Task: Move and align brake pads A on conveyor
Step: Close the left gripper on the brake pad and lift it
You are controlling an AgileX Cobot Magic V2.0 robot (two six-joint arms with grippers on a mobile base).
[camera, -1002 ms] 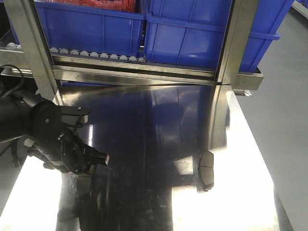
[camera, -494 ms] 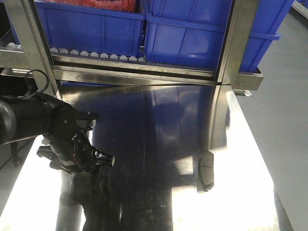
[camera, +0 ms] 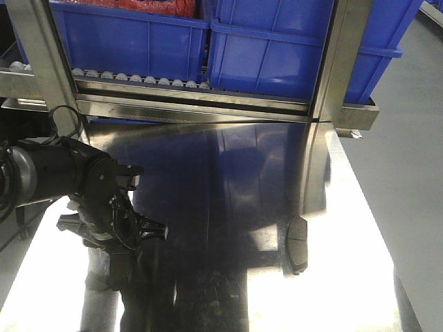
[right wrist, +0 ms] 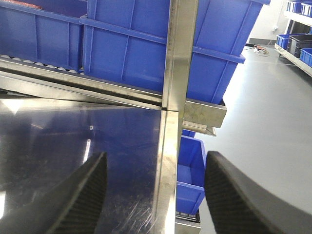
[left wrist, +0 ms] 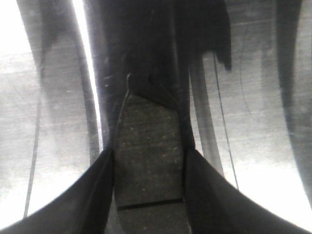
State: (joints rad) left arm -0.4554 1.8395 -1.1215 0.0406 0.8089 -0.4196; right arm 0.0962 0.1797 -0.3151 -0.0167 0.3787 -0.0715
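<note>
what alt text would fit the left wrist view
A flat grey brake pad with a thin cross groove lies lengthwise on a shiny stainless steel table, with the left gripper's two dark fingers tight against its long sides. Dark reflections streak the steel above it.

Glossy mirror-like steel table (camera: 228, 200) with fine scratches, brushed metal rack frame (camera: 340, 62), smooth shiny blue plastic bins (camera: 131, 38), matt grainy grey brake pad (left wrist: 148, 161), smooth matt black left gripper fingers (left wrist: 92, 195), smooth matt black right gripper fingers (right wrist: 83, 195).
</note>
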